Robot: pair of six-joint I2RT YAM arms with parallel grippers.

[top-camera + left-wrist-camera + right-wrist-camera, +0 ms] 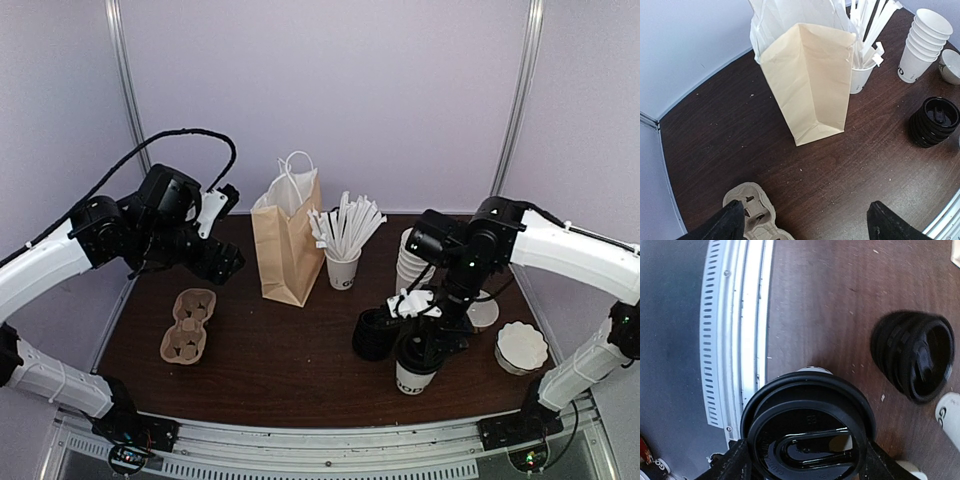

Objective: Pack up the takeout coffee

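Soft even light, wrist views bowed at edges, lid stack [914, 356] blurred (right of frame), glint on coffee lid [810, 437].

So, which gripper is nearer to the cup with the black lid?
Right. The right gripper straddles the lid of the takeout coffee; the left gripper hangs to the left of the paper bag.

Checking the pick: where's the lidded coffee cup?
Top view: the white paper cup with black dome lid is held up by the right gripper near the front edge, right side, beside the black lid stack.
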